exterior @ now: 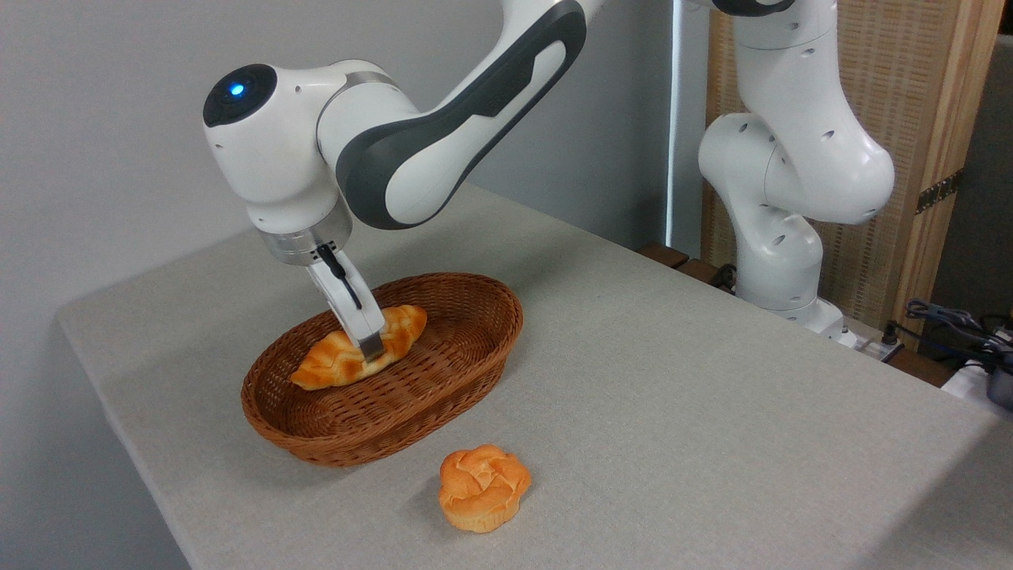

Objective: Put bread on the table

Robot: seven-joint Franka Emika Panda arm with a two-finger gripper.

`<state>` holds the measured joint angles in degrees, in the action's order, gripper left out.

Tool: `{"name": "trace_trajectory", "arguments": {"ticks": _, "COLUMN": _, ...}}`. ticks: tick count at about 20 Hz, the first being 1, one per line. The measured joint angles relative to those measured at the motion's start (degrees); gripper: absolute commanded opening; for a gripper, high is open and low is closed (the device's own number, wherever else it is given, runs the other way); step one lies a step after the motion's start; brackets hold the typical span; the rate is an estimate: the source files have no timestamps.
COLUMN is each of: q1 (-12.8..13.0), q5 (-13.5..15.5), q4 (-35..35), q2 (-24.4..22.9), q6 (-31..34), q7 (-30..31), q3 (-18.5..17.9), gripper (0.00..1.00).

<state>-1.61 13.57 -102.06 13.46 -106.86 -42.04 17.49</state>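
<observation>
Low centre, the round bun (483, 488) sits; left of centre, the gripper (370, 346) straddles the bread (332, 362) mid-length, across its lower-left-to-upper-right axis in the basket (443, 372); clamped or not, I cannot tell.

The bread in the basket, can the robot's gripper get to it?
Probably yes. The gripper is already down at the middle of the bread inside the open-topped basket, and nothing covers the loaf. Whether it is squeezing the bread yet, I cannot tell.
</observation>
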Motion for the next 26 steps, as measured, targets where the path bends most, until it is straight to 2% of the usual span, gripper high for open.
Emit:
{"name": "trace_trajectory", "arguments": {"ticks": 2, "q1": 0.0, "q5": 0.0, "q4": 0.0, "q2": 0.0, "q6": 0.0, "q7": 0.0, "q3": 0.0, "gripper": 0.28}}
{"name": "trace_trajectory", "arguments": {"ticks": 6, "q1": 0.0, "q5": 0.0, "q4": 0.0, "q2": 0.0, "q6": 0.0, "q7": 0.0, "q3": 0.0, "gripper": 0.10}}
{"name": "trace_trajectory", "arguments": {"ticks": 7, "q1": 0.0, "q5": 0.0, "q4": 0.0, "q2": 0.0, "q6": 0.0, "q7": 0.0, "q3": 0.0, "gripper": 0.09}}
{"name": "trace_trajectory", "arguments": {"ticks": 26, "q1": 0.0, "q5": 0.0, "q4": 0.3, "q2": -0.1, "q6": 0.0, "q7": 0.0, "q3": 0.0, "gripper": 0.09}}
